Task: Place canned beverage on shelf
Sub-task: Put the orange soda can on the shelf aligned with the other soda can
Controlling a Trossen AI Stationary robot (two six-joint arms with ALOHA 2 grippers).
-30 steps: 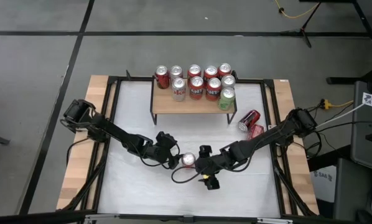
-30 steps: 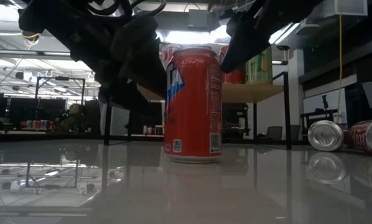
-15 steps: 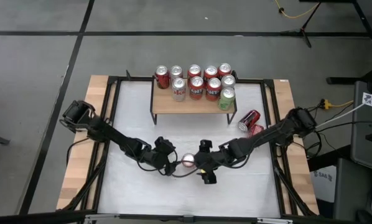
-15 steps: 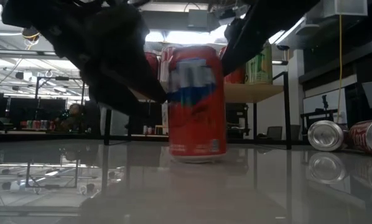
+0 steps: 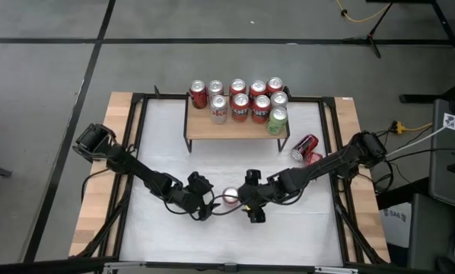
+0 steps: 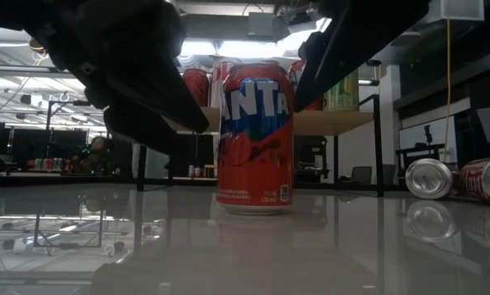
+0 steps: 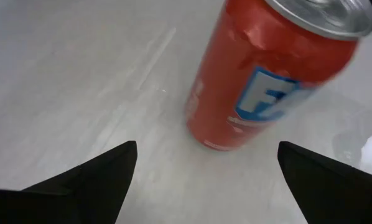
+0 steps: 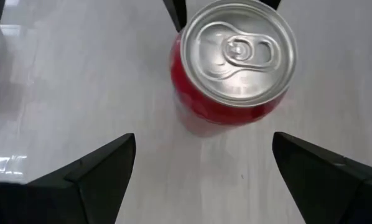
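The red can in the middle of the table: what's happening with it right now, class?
The red can stands upright on the white table, not gripped. The left gripper and right gripper flank it, each with fingers open. The wooden shelf behind already holds ten cans, and two more cans lie on their sides near the shelf's right end. The can has not yet been picked up.

Left hand (image 5: 206,204): pulled back from the red can (image 5: 230,196), now just beside it, fingers apart.
Right hand (image 5: 246,202): shifted slightly closer to the can, fingers apart.
Red can: turned on the bench (image 5: 167,152); its lettering now faces the low view.
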